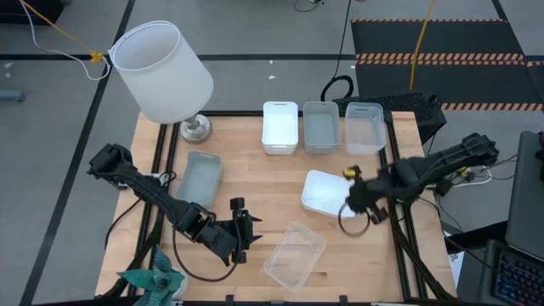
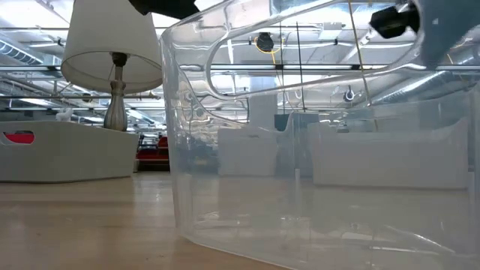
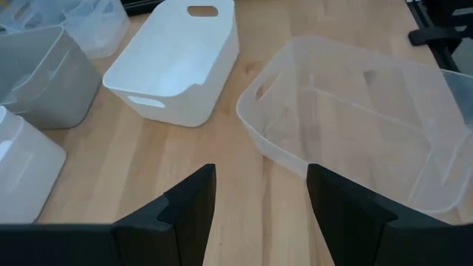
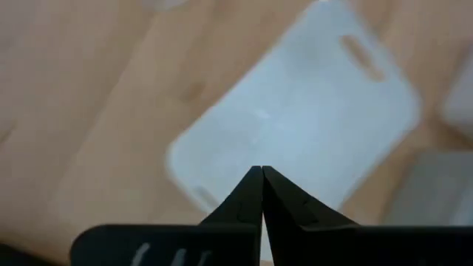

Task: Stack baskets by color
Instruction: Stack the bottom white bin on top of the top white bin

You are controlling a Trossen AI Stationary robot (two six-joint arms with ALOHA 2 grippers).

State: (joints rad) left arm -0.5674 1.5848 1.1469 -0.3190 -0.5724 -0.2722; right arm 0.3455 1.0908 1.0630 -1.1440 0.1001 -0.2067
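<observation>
Near the tabletop's (image 1: 255,178) front edge, right of centre: clear basket (image 1: 295,255), empty, lying askew to the edges. Same basket filling most of the low view, seen through its wall.

Just left of it, left gripper (image 1: 242,229) hovering high over the wood, fingers (image 3: 185,214) spread with nothing between them, pointing toward the clear basket; not touching it.

At the front left corner, a teal star-shaped object (image 1: 157,279) hanging over the edge.

Farther in, toward the right edge: white basket (image 1: 327,194), opaque, set at an angle, handle slot visible in the left wrist view. Right gripper (image 1: 355,197) above its right end, fingers (image 4: 259,196) pressed together, pinching nothing. Contact with the basket not clear.

Along the left edge, mid-depth: grey basket (image 1: 200,174), alone, tilted slightly.

At the far edge, a row of three side by side, nearly touching: second white basket (image 1: 280,126) to the left, second grey basket (image 1: 320,126) in the middle, second clear basket (image 1: 364,126) to the right. Whether any of these holds another nested inside: cannot tell.

At the far left corner, lamp (image 1: 163,72) with white shade, metal base standing on the wood.
</observation>
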